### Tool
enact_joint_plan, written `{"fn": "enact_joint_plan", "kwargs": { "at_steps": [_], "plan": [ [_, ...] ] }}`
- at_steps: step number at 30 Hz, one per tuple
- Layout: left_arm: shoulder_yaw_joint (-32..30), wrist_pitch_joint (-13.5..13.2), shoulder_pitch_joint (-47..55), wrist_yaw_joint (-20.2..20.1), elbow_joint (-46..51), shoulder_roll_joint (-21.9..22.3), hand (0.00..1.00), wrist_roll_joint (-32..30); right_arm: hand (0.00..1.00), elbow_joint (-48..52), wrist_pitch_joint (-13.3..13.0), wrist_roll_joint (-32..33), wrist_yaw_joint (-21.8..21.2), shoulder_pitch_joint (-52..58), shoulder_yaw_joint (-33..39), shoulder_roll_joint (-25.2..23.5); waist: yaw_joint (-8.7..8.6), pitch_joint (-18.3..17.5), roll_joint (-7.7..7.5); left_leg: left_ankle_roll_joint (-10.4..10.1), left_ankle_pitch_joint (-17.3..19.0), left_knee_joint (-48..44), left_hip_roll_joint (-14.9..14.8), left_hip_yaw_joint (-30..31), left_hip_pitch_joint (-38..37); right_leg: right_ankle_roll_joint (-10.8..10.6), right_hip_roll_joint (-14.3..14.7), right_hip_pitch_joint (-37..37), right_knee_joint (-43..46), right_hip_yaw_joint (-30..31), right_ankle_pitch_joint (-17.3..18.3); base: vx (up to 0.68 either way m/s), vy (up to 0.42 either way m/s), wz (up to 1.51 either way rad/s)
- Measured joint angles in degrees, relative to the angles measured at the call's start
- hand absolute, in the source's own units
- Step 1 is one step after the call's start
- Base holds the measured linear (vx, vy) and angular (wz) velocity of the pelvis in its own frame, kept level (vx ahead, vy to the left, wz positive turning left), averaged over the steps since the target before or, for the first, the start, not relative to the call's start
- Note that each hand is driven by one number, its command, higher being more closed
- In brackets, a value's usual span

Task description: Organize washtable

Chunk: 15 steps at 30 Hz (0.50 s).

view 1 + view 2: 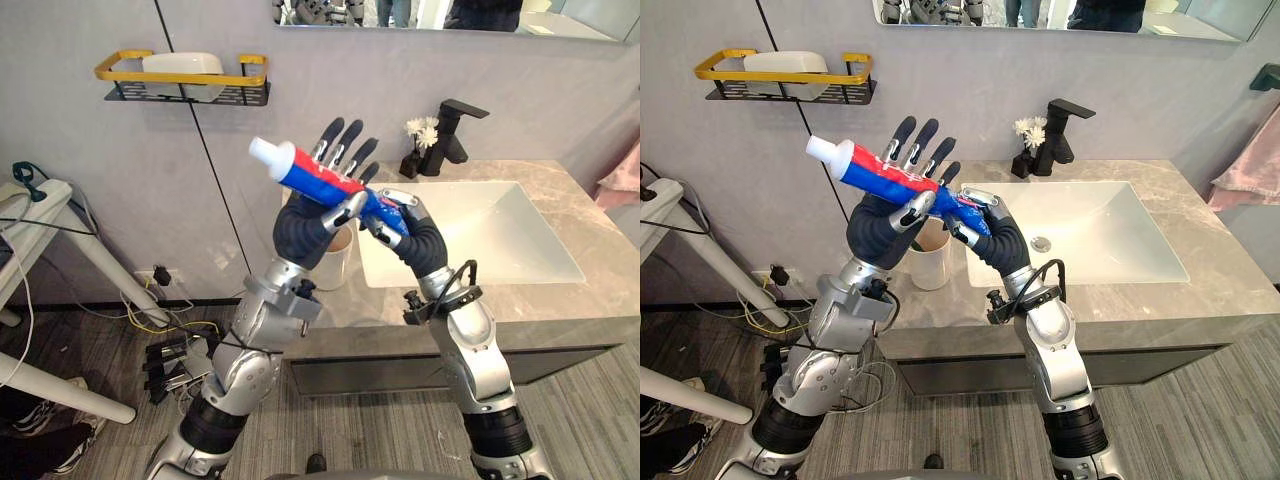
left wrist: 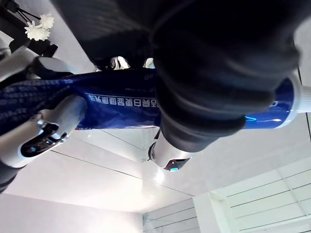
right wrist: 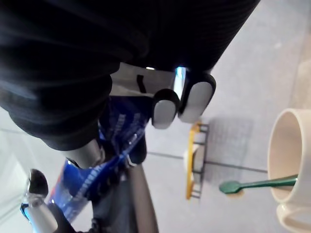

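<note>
L hand (image 1: 310, 226) is pinning the toothpaste tube (image 1: 315, 180) w/ its thumb, fingers straight. R hand (image 1: 412, 232) is clenching the crimped end. Prob. light, soft, slick, so grab mid-body.

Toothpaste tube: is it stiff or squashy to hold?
Probably squashy: the toothpaste tube looks flat at the tail, where the right hand pinches it. Its glossy skin could slip under the thumb of the left hand.

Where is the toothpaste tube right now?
The toothpaste tube is held aloft between the left hand and right hand, above the cream cup on the counter left of the sink.
</note>
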<state>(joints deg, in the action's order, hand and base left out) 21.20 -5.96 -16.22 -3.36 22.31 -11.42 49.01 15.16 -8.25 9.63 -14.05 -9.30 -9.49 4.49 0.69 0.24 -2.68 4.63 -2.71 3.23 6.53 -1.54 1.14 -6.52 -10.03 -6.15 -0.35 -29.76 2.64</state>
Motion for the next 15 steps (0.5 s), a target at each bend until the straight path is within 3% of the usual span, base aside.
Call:
{"fn": "enact_joint_plan", "kwargs": {
  "at_steps": [11, 12, 15],
  "plan": [
    [0.7, 0.5, -0.5, 1.1, -0.4, 0.0, 0.00, -0.2, 1.00, -0.3, -0.1, 0.0, -0.7, 2.6, -0.1, -0.2, -1.21, -0.4, -0.59, 0.0, 0.0, 0.5, 0.0, -0.3, 0.0, 0.0, 0.1, 0.3, -0.5, 0.6, -0.2, 0.01, -0.038, -0.03],
    [0.7, 0.5, -0.8, 1.1, -0.4, 0.0, 1.00, -0.2, 1.00, -0.2, -0.1, 0.0, -1.0, 2.6, -0.1, -0.2, -1.30, -0.4, -0.59, 0.0, 0.0, 0.5, 0.0, -0.3, 0.0, 0.0, 0.1, 0.3, -0.6, 0.6, -0.2, 0.00, -0.045, -0.02],
    [0.6, 0.5, -1.3, 1.1, -0.4, 0.0, 1.00, -0.3, 1.00, -0.2, -0.2, 0.0, -1.0, 2.6, 0.0, -0.1, -1.51, -0.4, -0.61, 0.0, 0.0, 0.5, 0.0, -0.7, 0.0, 0.0, 0.1, 0.4, -0.9, 1.0, -0.5, -0.01, -0.021, -0.06]
  ]
}}
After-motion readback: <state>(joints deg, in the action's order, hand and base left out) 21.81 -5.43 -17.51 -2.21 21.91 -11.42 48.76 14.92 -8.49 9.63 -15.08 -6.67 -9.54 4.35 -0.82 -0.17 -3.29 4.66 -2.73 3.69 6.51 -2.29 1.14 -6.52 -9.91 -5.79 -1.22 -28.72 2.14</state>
